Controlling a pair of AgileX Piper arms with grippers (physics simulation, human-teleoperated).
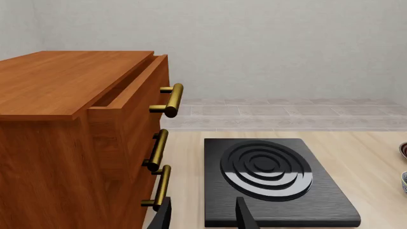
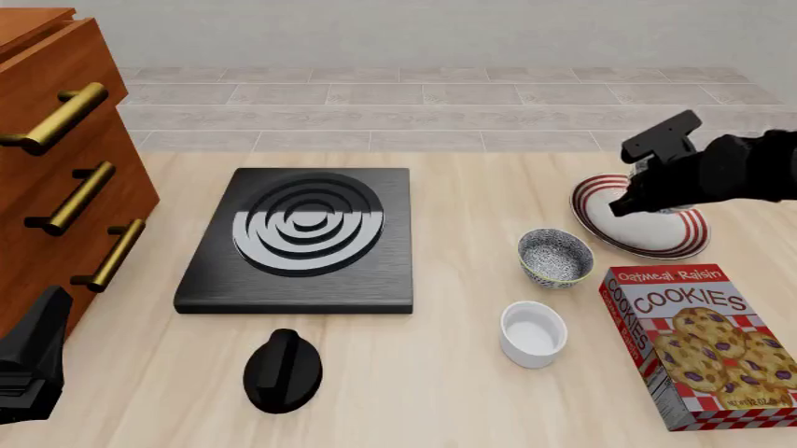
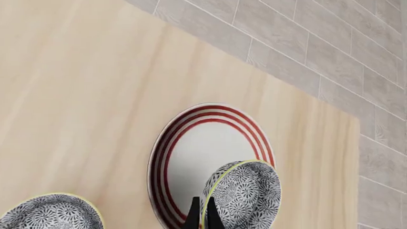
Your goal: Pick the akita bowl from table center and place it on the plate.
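1. Left wrist view: the left tool [image 1: 203, 215] shows only as two dark fingertips, spread apart with nothing between them. It points toward the black burner plate [image 1: 273, 183], which lies on the desk [image 1: 356, 152] just beside the wooden dresser [image 1: 70, 124] with its brass handles [image 1: 170, 99]. The top drawer stands slightly pulled out. This arm looks parked, taking no part in the carry.

2. Front view: the left tool [image 2: 32, 359] rests near the dresser's foot, well apart from the plate [image 2: 678, 245]. The right tool [image 2: 641, 191] hangs over the plate, hiding whatever it holds. Beside the plate, toward the burner plate, sits a speckled second bowl [image 2: 555, 257]; nearer the camera from that stands a plain white cup [image 2: 533, 332]. A black knob [image 2: 283, 371] lies on the near side of the burner plate. A red box [image 2: 704, 345] just by the plate reads "Oatmeal Raisin COOKIES".

3. Right wrist view: the right tool [image 3: 202, 214] has its fingers pinched nearly together on the rim of the akita bowl [image 3: 245, 193], one fingertip on each side of the wall. The bowl hangs off-centre above the plate, so I judge the placing is close; lowering and releasing remain. Whether the bowl touches the plate yet I cannot tell. The look-alike bowl [image 3: 51, 212] sits apart on the desk.
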